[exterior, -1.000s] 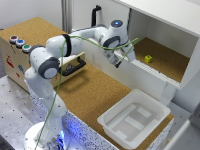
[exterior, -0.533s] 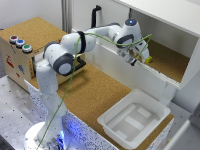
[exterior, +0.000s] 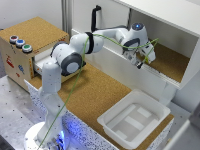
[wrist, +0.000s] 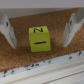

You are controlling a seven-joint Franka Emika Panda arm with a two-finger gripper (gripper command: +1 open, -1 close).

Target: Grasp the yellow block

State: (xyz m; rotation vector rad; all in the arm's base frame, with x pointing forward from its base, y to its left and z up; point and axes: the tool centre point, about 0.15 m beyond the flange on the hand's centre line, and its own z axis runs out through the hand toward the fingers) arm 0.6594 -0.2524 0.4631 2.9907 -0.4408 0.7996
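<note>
- Hovering over the cork floor of the white shelf recess at the exterior view's right: claw, reaching in at the end of the arm, tipped downward toward the cork.
- Standing well apart in the wrist view: two pale fingers, one to each side of the picture, clamped on nothing, with bare cork showing between each pad and the target.
- Sitting between those fingers, squarely in the gap: yellow block, flat on the cork, showing black markings on its top and front faces; hidden behind the claw in the exterior view, so placed from the wrist view only.
- Reading the key relation: block lying straight ahead of the claw and roughly centred in the opening, a touch nearer one finger than the other; being a cube, offering no long axis, with its flat sides facing the pads almost squarely.
- Judging the next move: lowering a little further, then closing across those two side faces; only one arm here, so no question of which is nearer.
- Waiting unused on the lower cork table: white tub, well apart from the action.
</note>
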